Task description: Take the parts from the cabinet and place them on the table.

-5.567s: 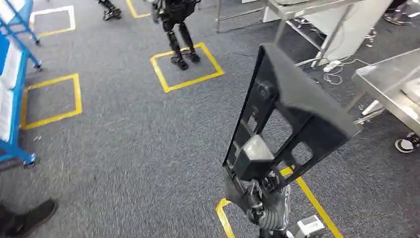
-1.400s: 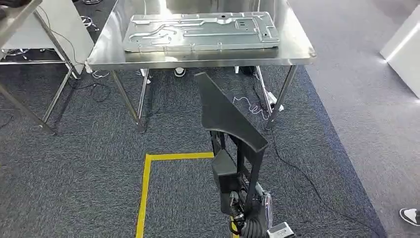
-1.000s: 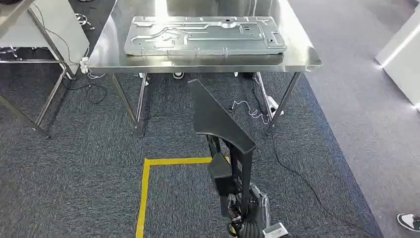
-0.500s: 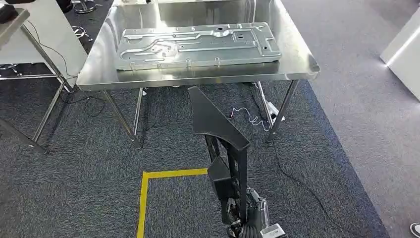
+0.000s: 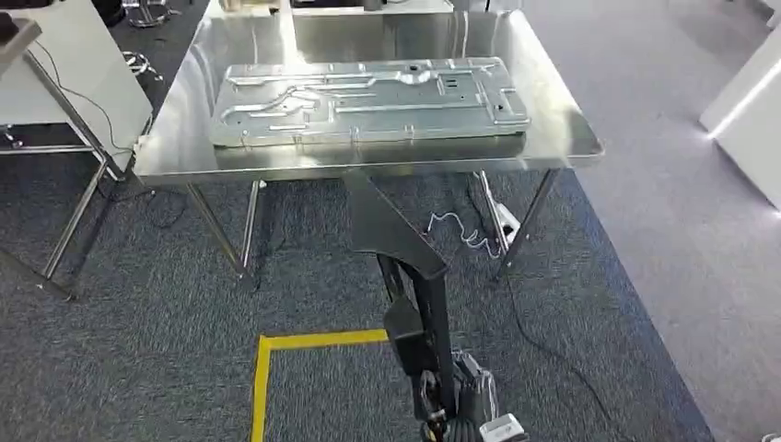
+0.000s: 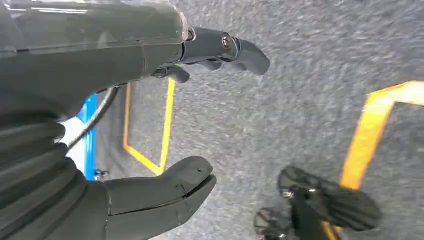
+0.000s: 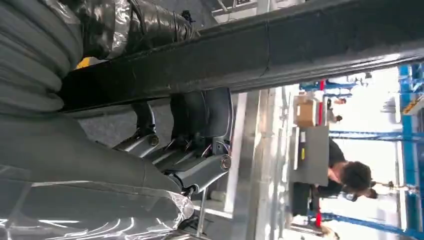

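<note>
Lower centre of the head view: we see the right hand (image 5: 451, 401) gripping the black part (image 5: 396, 241), its long axis rising toward the surface (image 5: 562, 120); left hand (image 6: 150, 125) hangs empty, fingers (image 6: 235, 45) apart.

Ahead of my hand lies a stamped metal panel (image 5: 368, 101). Yellow tape (image 5: 304, 354) marks grey carpet (image 5: 138, 341) left of it.

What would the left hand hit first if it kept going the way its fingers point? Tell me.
Probably the grey carpet. The open left hand holds nothing and nothing lies between its fingers and the floor, though depth is unclear.
</note>
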Robot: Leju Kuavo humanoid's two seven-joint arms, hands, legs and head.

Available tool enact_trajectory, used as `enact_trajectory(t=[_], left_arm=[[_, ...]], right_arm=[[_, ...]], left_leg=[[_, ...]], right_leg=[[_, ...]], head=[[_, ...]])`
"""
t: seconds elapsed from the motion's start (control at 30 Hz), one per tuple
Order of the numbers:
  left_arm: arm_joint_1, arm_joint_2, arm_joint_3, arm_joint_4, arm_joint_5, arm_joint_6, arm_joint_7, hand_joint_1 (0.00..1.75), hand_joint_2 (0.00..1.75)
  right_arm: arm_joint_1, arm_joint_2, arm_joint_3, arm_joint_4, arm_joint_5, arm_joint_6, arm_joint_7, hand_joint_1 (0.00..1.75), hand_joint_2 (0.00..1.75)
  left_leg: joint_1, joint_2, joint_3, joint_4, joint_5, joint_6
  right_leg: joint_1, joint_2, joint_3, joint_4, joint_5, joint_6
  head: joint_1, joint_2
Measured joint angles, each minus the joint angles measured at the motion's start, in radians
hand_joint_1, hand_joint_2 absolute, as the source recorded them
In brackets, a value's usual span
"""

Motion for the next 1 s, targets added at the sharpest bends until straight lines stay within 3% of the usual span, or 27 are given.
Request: enact_trajectory(t=[0.07, 0.1, 0.13, 0.17, 0.23, 0.27, 0.3, 0.37, 0.43, 0.47, 0.57, 0.6, 0.63, 0.67, 0.73, 0.77, 0.8, 0.87, 0.9, 0.97, 1.0], left_arm=[[-0.001, 0.0, 0.0, 0.0, -0.003, -0.002, 0.0, 0.0, 1.75], [0.0, 0.0, 0.0, 0.0, -0.003, -0.002, 0.0, 0.0, 1.75], [0.0, 0.0, 0.0, 0.0, -0.007, -0.003, 0.0, 0.0, 1.75], [0.004, 0.0, 0.0, 0.0, -0.01, -0.003, 0.002, 0.0, 1.75], [0.008, 0.0, 0.0, 0.0, -0.013, -0.005, 0.004, 0.0, 1.75], [0.004, 0.0, 0.0, 0.0, -0.015, -0.006, 0.004, 0.0, 1.75], [0.0, 0.0, 0.0, 0.0, -0.022, -0.009, 0.004, 0.0, 1.75], [0.003, 0.001, 0.0, 0.0, -0.035, -0.017, 0.005, 0.0, 1.75], [0.001, 0.003, 0.0, 0.0, -0.053, -0.026, 0.006, 0.0, 1.75], [-0.002, 0.003, 0.0, 0.0, -0.063, -0.032, 0.006, 0.0, 1.75], [-0.004, 0.008, -0.002, 0.0, -0.091, -0.045, 0.006, 0.0, 1.75], [-0.004, 0.011, -0.003, 0.0, -0.098, -0.048, 0.006, 0.0, 1.75], [-0.004, 0.014, -0.005, 0.0, -0.114, -0.055, 0.01, 0.0, 1.75], [-0.003, 0.015, -0.006, 0.0, -0.128, -0.059, 0.015, 0.0, 1.75], [-0.005, 0.02, -0.011, 0.0, -0.15, -0.067, 0.022, 0.0, 1.75], [-0.006, 0.024, -0.016, 0.0, -0.163, -0.072, 0.026, 0.0, 1.75], [-0.011, 0.025, -0.02, 0.0, -0.174, -0.075, 0.029, 0.0, 1.75], [-0.015, 0.029, -0.023, 0.0, -0.192, -0.081, 0.033, 0.0, 1.75], [-0.015, 0.031, -0.023, 0.0, -0.199, -0.084, 0.035, 0.0, 1.75], [-0.016, 0.031, -0.027, 0.0, -0.212, -0.089, 0.036, 0.0, 1.75], [-0.018, 0.032, -0.029, 0.0, -0.213, -0.089, 0.036, 0.0, 1.75]], right_arm=[[0.002, -0.001, 0.0, 0.005, -0.005, 0.0, 0.003, 1.75, 1.75], [0.003, -0.001, 0.0, 0.007, -0.005, 0.0, 0.003, 1.75, 1.75], [0.004, -0.001, -0.001, 0.008, -0.005, -0.003, 0.003, 1.75, 1.75], [0.005, -0.001, -0.001, 0.01, -0.005, -0.005, 0.004, 1.75, 1.75], [0.009, -0.001, -0.001, 0.013, -0.004, -0.01, 0.005, 1.75, 1.75], [0.008, -0.002, -0.002, 0.018, 0.005, -0.02, 0.009, 1.75, 1.75], [0.008, -0.002, -0.002, 0.019, 0.03, -0.042, 0.029, 1.75, 1.75], [0.011, -0.003, 0.001, 0.016, 0.116, -0.106, 0.064, 1.75, 1.75], [0.005, -0.003, 0.003, 0.001, 0.225, -0.177, 0.119, 1.75, 1.75], [-0.003, -0.005, 0.005, -0.01, 0.292, -0.217, 0.152, 1.75, 1.75], [-0.057, -0.019, 0.011, -0.021, 0.497, -0.293, 0.273, 1.75, 1.75], [-0.076, -0.027, 0.013, -0.021, 0.545, -0.305, 0.302, 1.75, 1.75], [-0.099, -0.044, 0.013, -0.018, 0.634, -0.321, 0.359, 1.75, 1.75], [-0.127, -0.058, 0.013, -0.01, 0.688, -0.328, 0.398, 1.75, 1.75], [-0.201, -0.081, 0.013, 0.012, 0.784, -0.326, 0.467, 1.75, 1.75], [-0.243, -0.094, 0.013, 0.033, 0.823, -0.319, 0.496, 1.75, 1.75], [-0.288, -0.107, 0.013, 0.056, 0.85, -0.31, 0.52, 1.75, 1.75], [-0.373, -0.133, 0.014, 0.11, 0.886, -0.285, 0.559, 1.75, 1.75], [-0.401, -0.145, 0.014, 0.129, 0.895, -0.28, 0.566, 1.75, 1.75], [-0.468, -0.166, 0.016, 0.168, 0.91, -0.262, 0.592, 1.75, 1.75], [-0.499, -0.173, 0.016, 0.188, 0.915, -0.258, 0.595, 1.75, 1.75]], left_leg=[[0.003, -0.001, 0.01, -0.001, -0.014, -0.002], [0.005, -0.001, 0.018, -0.001, -0.021, -0.004], [0.009, -0.002, 0.029, -0.001, -0.029, -0.009], [0.012, -0.003, 0.044, -0.001, -0.04, -0.014], [0.017, -0.003, 0.062, -0.002, -0.061, -0.027], [0.016, -0.005, 0.075, 0.007, -0.068, -0.034], [0.015, -0.005, 0.067, -0.001, -0.075, -0.045], [0.013, -0.005, 0.089, 0.001, -0.066, -0.061], [0.017, -0.004, 0.091, 0.023, -0.077, -0.065], [0.017, -0.004, 0.068, 0.072, -0.091, -0.064], [0.016, -0.004, -0.07, 0.275, -0.184, -0.067], [0.016, -0.004, -0.098, 0.3, -0.186, -0.068], [0.015, -0.004, -0.106, 0.283, -0.16, -0.068], [0.014, -0.004, -0.098, 0.232, -0.111, -0.062], [0.008, -0.003, -0.051, 0.064, 0.018, -0.044], [0.0, 0.001, -0.047, 0.047, 0.009, -0.037], [-0.006, 0.001, -0.057, 0.039, -0.047, -0.036], [-0.006, -0.001, -0.053, 0.023, 0.0, -0.019], [-0.004, -0.001, -0.045, 0.021, 0.004, -0.01], [0.003, -0.001, -0.018, 0.009, 0.015, -0.004], [0.003, -0.001, -0.016, 0.008, 0.014, -0.001]], right_leg=[[-0.013, -0.001, -0.098, 0.122, -0.058, 0.014], [-0.018, -0.002, -0.119, 0.129, -0.057, 0.019], [-0.023, -0.003, -0.122, 0.102, -0.03, 0.024], [-0.027, -0.004, -0.107, 0.039, 0.025, 0.029], [-0.035, -0.009, -0.067, -0.12, 0.163, 0.032], [-0.03, -0.013, -0.078, -0.128, 0.142, 0.027], [-0.024, -0.012, -0.073, -0.13, 0.132, 0.012], [-0.026, -0.009, -0.064, -0.137, 0.139, -0.006], [-0.029, -0.007, -0.036, -0.147, 0.136, -0.024], [-0.028, -0.007, -0.028, -0.15, 0.132, -0.031], [-0.02, -0.004, -0.018, -0.15, 0.119, -0.042], [-0.017, -0.002, -0.012, -0.15, 0.114, -0.043], [-0.015, 0.001, -0.004, -0.15, 0.109, -0.043], [-0.013, 0.003, 0.005, -0.15, 0.103, -0.043], [-0.01, 0.004, 0.023, -0.15, 0.092, -0.039], [-0.011, 0.005, 0.022, -0.152, 0.089, -0.036], [-0.01, 0.01, 0.021, -0.151, 0.089, -0.029], [-0.009, 0.007, 0.023, -0.137, 0.096, -0.012], [-0.005, 0.008, 0.026, -0.135, 0.102, -0.005], [-0.01, 0.002, 0.015, -0.102, 0.074, 0.005], [-0.012, 0.001, -0.016, -0.05, 0.046, 0.009]], head=[[0.0, 0.0], [0.0, 0.0], [0.0, 0.0], [0.0, 0.0], [0.001, 0.0], [-0.002, 0.0], [-0.001, 0.0], [-0.001, 0.0], [-0.002, 0.0], [-0.002, 0.0], [-0.002, 0.0], [-0.002, 0.0], [-0.002, 0.0], [-0.002, 0.0], [-0.002, 0.0], [-0.001, 0.0], [-0.002, 0.0], [-0.003, 0.0], [-0.001, 0.0], [-0.001, 0.0], [-0.002, 0.0]])
